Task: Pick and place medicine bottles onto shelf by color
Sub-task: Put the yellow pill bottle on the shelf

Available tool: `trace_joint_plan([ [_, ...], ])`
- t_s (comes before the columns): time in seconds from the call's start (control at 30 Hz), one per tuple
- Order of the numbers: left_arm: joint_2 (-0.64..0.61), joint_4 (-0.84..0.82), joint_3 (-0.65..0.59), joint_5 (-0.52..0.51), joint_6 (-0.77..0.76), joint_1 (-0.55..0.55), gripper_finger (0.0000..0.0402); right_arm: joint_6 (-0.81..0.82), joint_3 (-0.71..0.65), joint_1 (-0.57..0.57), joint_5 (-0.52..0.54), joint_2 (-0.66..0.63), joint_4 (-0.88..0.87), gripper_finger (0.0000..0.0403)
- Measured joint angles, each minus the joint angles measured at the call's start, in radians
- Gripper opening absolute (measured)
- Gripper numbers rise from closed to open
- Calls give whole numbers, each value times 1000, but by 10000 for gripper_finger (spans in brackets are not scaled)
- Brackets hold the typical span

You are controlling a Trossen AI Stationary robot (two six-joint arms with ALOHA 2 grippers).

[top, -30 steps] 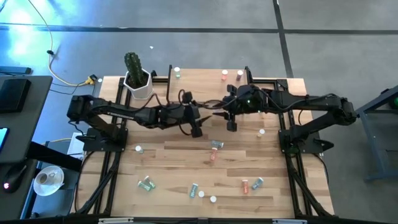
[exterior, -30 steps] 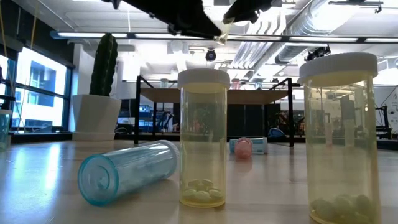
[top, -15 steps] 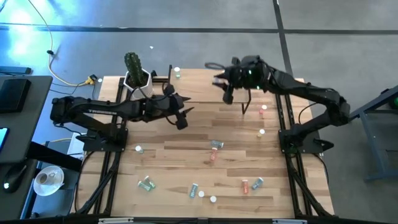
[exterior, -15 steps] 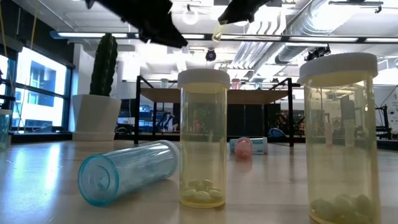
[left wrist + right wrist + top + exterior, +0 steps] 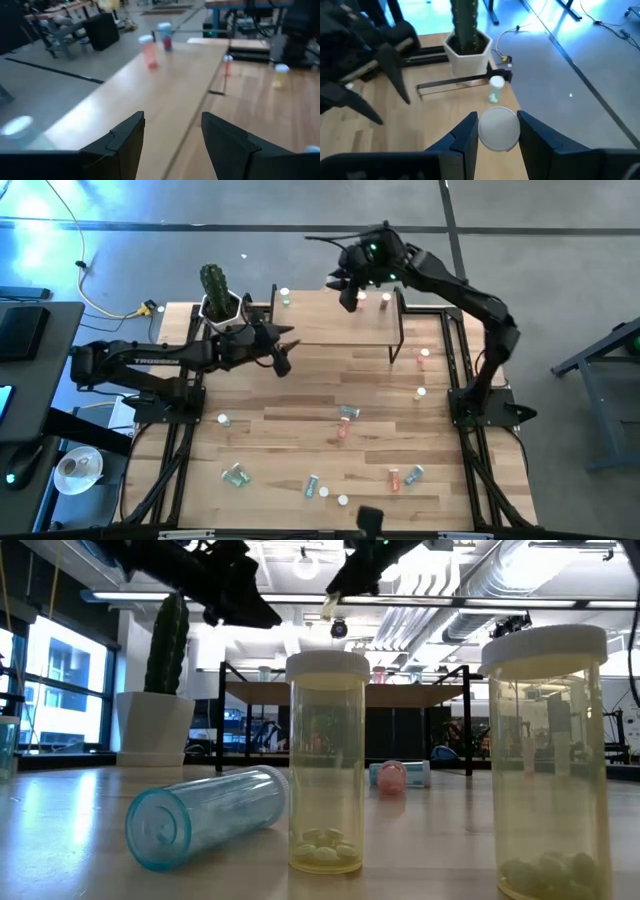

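The right gripper [image 5: 349, 298], clamped on a white-capped bottle [image 5: 498, 129], hangs above the shelf [image 5: 330, 325], mid-placement by my reading, needing lowering beside matching colours, while the left gripper [image 5: 282, 360], empty-jawed, waits beside the shelf.

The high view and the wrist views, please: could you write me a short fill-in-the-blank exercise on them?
1. The right gripper grips a bottle with a ____ cap.
2. It hangs above the ____.
3. The left gripper is open and holds ____.
4. The white pot holds a ____.

Missing: white; shelf; nothing; cactus
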Motion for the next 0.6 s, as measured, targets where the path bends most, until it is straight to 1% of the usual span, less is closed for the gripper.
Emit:
trace_joint_plan([
  [0.13, -37, 5, 0, -2, 1, 34, 186, -6, 91, -18, 0, 93, -32, 106],
  [0.27, -42, -10, 1, -3, 1, 60, 186, -13, 152, -31, 1, 172, -67, 106],
  [0.4, -35, -45, 1, -16, 1, 79, 186, -15, 174, -43, 1, 230, -74, 106],
  [0.47, -35, -45, 1, -34, 1, 87, 186, -10, 174, -47, 1, 253, -74, 106],
  [0.6, -35, -46, 1, -38, 1, 91, 186, -7, 174, -51, 1, 289, -73, 106],
])
